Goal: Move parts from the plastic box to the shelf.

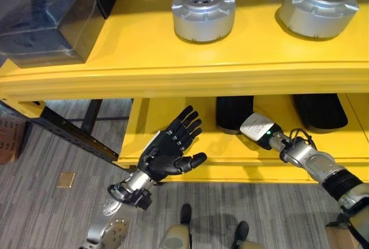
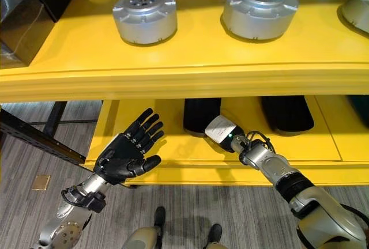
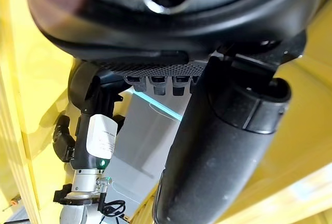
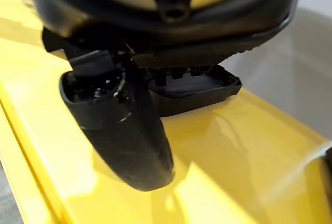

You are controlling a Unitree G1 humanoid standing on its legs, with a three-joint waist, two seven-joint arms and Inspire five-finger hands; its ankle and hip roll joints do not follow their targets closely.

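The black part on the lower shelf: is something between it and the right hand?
Nothing visible. The right hand reaches under the upper shelf straight to the black part on the lower shelf; its fingers are hidden there.

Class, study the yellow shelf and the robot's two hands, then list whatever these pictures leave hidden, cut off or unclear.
- Right hand: reaches under the upper shelf toward a black part; its fingers are hidden in the eye views, and the right wrist view leaves any grip unclear.
- Black part beside it: its far end is hidden by the upper shelf.
- Silver parts on top: the rear ones are cut off by the picture's edge.
- Left hand: open, nothing hidden.
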